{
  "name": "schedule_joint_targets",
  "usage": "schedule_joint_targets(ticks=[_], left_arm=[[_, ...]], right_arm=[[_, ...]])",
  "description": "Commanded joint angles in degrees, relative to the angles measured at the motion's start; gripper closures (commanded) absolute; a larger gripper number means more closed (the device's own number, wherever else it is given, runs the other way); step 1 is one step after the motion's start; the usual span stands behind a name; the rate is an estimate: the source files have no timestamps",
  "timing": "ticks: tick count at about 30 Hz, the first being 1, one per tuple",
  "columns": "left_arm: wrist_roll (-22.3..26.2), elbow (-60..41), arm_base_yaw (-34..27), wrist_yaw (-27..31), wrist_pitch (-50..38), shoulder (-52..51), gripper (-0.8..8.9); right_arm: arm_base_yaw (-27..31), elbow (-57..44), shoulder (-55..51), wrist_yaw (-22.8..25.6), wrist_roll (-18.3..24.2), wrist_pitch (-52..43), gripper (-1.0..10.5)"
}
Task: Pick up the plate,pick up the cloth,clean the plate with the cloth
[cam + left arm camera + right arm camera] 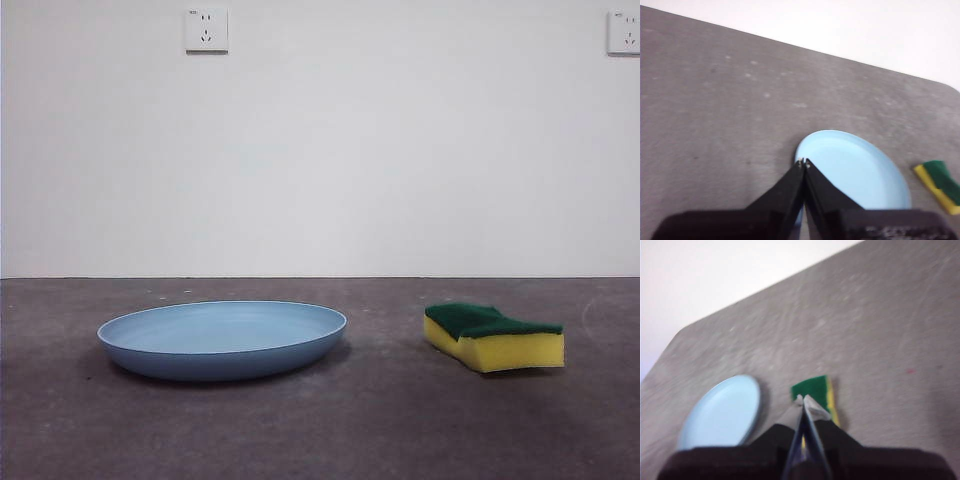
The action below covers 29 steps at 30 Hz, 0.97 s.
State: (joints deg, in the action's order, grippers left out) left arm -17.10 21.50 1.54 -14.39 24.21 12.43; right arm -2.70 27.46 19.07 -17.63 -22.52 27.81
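The light-blue plate lies flat on the grey table at the left of the front view. The cloth, a yellow sponge with a green top, lies to its right, apart from it. Neither arm shows in the front view. My left gripper is shut and empty, raised well short of the plate, pointing toward it; the sponge shows beside the plate. My right gripper is shut and empty, raised well short of the sponge, pointing toward it, with the plate beside it.
The grey table runs back to a white wall with two sockets. The table's far edge and a rounded corner show in the wrist views.
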Motion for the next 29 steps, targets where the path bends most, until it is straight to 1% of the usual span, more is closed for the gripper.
schedule_joint_targets(ticks=[1, 3, 6, 8, 10, 12, 13, 14, 15, 17, 18, 19, 23, 29], left_arm=[[-0.6, 4.4, -0.1, -2.7, 1.2, 5.2, 8.21], [0.1, 7.7, -0.1, -4.7, 2.8, 9.4, 8.21], [3.4, 13.0, -0.1, -9.4, 6.3, 15.8, 8.21], [4.8, 16.5, -0.1, -12.5, 9.3, 20.0, 8.19], [6.1, 19.6, -0.1, -14.7, 12.5, 23.5, 8.18], [7.6, 22.3, 0.0, -16.6, 15.1, 26.6, 8.13], [8.4, 23.5, 0.0, -17.6, 16.1, 28.1, 8.12], [8.9, 24.4, 0.0, -18.4, 16.7, 29.4, 7.9], [9.0, 24.9, 0.0, -19.1, 16.9, 30.2, 7.26], [9.0, 25.5, 0.0, -19.8, 16.5, 31.6, 4.86], [8.7, 25.5, 0.0, -19.9, 16.2, 32.0, 4.1], [8.5, 25.5, 0.0, -19.9, 16.1, 32.4, 3.95], [8.1, 25.5, 0.0, -19.5, 16.1, 34.8, 4.06], [8.1, 25.5, 0.0, -15.9, 12.5, 42.6, 4.09]], right_arm=[[0.0, 6.4, 5.7, -4.7, 4.1, 3.5, 9.5], [0.0, 10.7, 9.7, -8.3, 6.8, 6.8, 9.5], [0.0, 16.9, 15.9, -12.5, 10.6, 12.5, 9.5], [0.0, 20.6, 19.7, -13.8, 13.8, 16.4, 9.5], [0.0, 23.9, 23.5, -14.0, 16.9, 20.2, 9.4], [0.0, 26.3, 26.7, -14.0, 18.4, 22.7, 9.2], [0.0, 27.2, 28.2, -13.9, 18.8, 23.6, 8.6], [0.0, 27.8, 29.4, -13.9, 19.0, 23.8, 7.7], [0.0, 28.2, 30.3, -13.9, 19.0, 23.9, 7.0], [0.0, 28.5, 31.8, -13.7, 19.0, 23.8, 5.5], [0.0, 28.5, 32.3, -13.7, 19.0, 23.8, 5.1], [0.0, 28.5, 32.7, -13.7, 19.0, 23.8, 5.0], [0.0, 28.5, 33.6, -13.7, 19.0, 23.8, 5.0], [0.0, 28.5, 33.6, -13.7, 19.0, 23.5, 5.0]])
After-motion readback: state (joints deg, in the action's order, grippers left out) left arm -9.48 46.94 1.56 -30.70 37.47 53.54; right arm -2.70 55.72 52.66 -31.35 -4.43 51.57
